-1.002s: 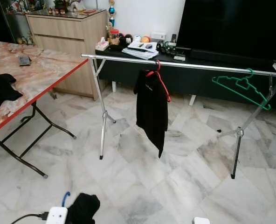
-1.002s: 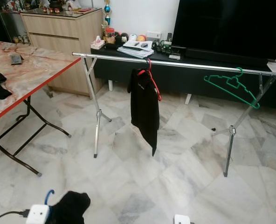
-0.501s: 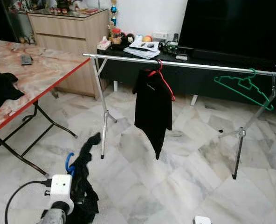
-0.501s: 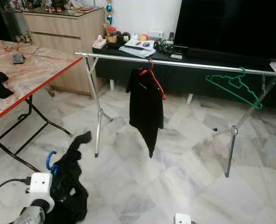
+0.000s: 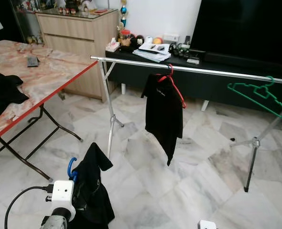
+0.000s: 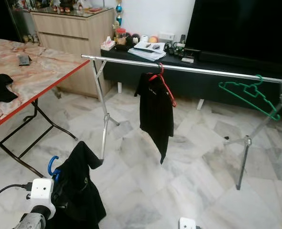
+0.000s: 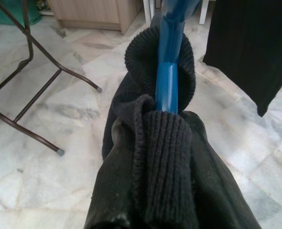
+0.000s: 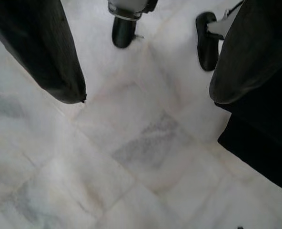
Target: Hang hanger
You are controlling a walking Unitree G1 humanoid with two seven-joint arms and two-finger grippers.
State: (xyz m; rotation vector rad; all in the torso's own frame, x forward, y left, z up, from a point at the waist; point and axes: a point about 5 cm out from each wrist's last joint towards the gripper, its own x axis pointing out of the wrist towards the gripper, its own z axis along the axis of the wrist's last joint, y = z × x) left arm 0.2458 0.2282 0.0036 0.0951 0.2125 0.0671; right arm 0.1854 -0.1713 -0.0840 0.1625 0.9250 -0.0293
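Note:
My left gripper (image 5: 73, 190) is low at the left, shut on a blue hanger (image 7: 170, 71) that carries a black knit garment (image 5: 94, 187). The garment drapes over the fingers in the left wrist view, and the blue hook (image 5: 71, 166) sticks up beside it. Ahead stands a silver clothes rail (image 5: 203, 70). A black top on a red hanger (image 5: 165, 112) hangs near its middle, and an empty green hanger (image 5: 263, 95) hangs toward its right end. My right gripper (image 8: 148, 98) hangs open over the marble floor, nothing between its fingers (image 8: 48, 55).
A folding table with a red edge (image 5: 41, 88) stands at the left with a black cloth (image 5: 3, 91) on it. Behind the rail are a wooden cabinet (image 5: 79, 38), a low black console (image 5: 188, 71) with clutter and a large TV (image 5: 246, 26). The rail's legs (image 5: 111, 129) splay onto the floor.
My left arm has lifted the blue hanger and its black garment up from the bottom edge of view. The camera has shifted slightly; rail and hung clothes stay put.

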